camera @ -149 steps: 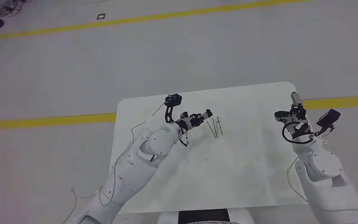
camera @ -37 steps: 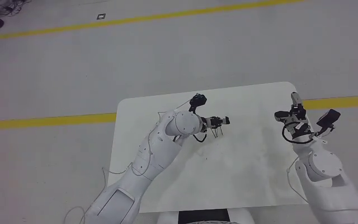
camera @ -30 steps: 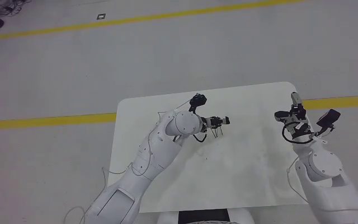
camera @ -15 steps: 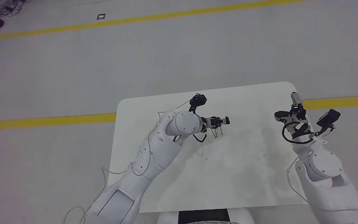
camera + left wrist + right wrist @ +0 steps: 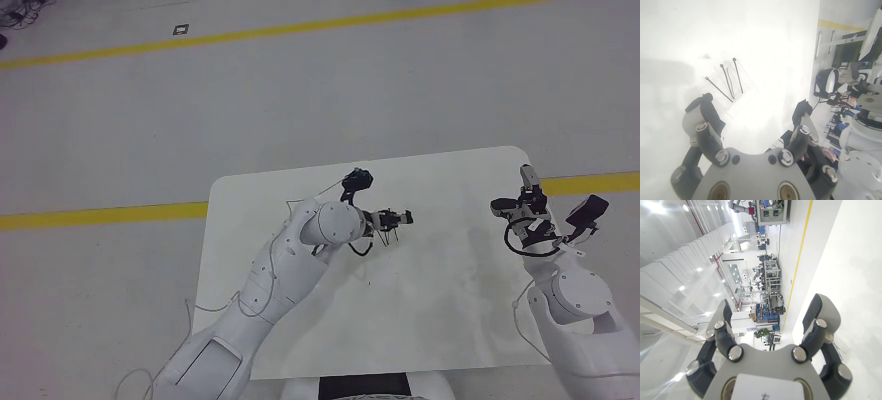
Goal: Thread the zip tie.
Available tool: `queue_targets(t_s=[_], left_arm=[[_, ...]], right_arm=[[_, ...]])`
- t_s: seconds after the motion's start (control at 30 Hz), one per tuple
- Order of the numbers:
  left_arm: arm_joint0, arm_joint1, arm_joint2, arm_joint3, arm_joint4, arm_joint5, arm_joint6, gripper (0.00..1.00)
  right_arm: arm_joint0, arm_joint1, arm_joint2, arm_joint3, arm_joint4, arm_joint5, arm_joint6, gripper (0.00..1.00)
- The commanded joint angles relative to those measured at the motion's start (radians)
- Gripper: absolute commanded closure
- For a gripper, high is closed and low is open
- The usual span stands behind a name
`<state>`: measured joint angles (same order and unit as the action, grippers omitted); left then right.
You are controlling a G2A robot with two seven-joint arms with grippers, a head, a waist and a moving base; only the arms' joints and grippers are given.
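Several zip ties [image 5: 719, 89] lie centrally on table [image 5: 450, 300].

The zip ties [image 5: 738, 76] are black, the table [image 5: 450, 300] white, the floor [image 5: 300, 90] grey with yellow stripes [image 5: 100, 215].

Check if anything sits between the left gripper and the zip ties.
Nothing visible does. The left gripper, open, is just short of the zip ties, which lie on a clear sheet on the table; only bare sheet and tabletop lie between.

Left tool [image 5: 403, 216] — advanced over zip ties [image 5: 727, 81].
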<state>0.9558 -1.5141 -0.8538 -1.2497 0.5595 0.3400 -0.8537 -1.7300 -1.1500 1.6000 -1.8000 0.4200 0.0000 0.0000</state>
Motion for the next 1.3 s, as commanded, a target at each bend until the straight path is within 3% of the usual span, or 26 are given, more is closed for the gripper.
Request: queue_targets(t_s=[0.0, 0.07, 0.23, 0.6, 0.73, 0.93, 1.13, 1.27], left_arm=[[0.000, -0.011, 0.007, 0.007, 0.033, 0.000, 0.013, 0.00], [0.000, -0.027, 0.000, 0.036, 0.082, 0.000, 0.024, 0.00], [0.025, -0.081, -0.033, 0.040, 0.152, 0.000, -0.015, 0.00], [0.025, -0.081, -0.033, 0.040, 0.152, 0.000, -0.015, 0.00], [0.041, -0.077, -0.032, 0.001, 0.120, -0.028, -0.025, 0.00], [0.045, -0.070, -0.027, -0.042, 0.105, 0.000, -0.069, 0.00], [0.030, -0.088, -0.019, 0.019, 0.137, 0.000, -0.032, 0.00], [0.006, -0.106, -0.008, 0.066, 0.097, 0.000, -0.045, 0.02]], right_arm=[[0.000, 0.000, 0.000, 0.000, 0.000, 0.000, 0.000, 0.00], [0.000, 0.000, 0.000, 0.000, 0.000, 0.000, 0.000, 0.00], [0.000, 0.000, 0.000, 0.000, 0.000, 0.000, 0.000, 0.00], [0.000, 0.000, 0.000, 0.000, 0.000, 0.000, 0.000, 0.00], [0.000, 0.000, 0.000, 0.000, 0.000, 0.000, 0.000, 0.00], [0.000, 0.000, 0.000, 0.000, 0.000, 0.000, 0.000, 0.00], [0.000, 0.000, 0.000, 0.000, 0.000, 0.000, 0.000, 0.00], [0.000, 0.000, 0.000, 0.000, 0.000, 0.000, 0.000, 0.00]])
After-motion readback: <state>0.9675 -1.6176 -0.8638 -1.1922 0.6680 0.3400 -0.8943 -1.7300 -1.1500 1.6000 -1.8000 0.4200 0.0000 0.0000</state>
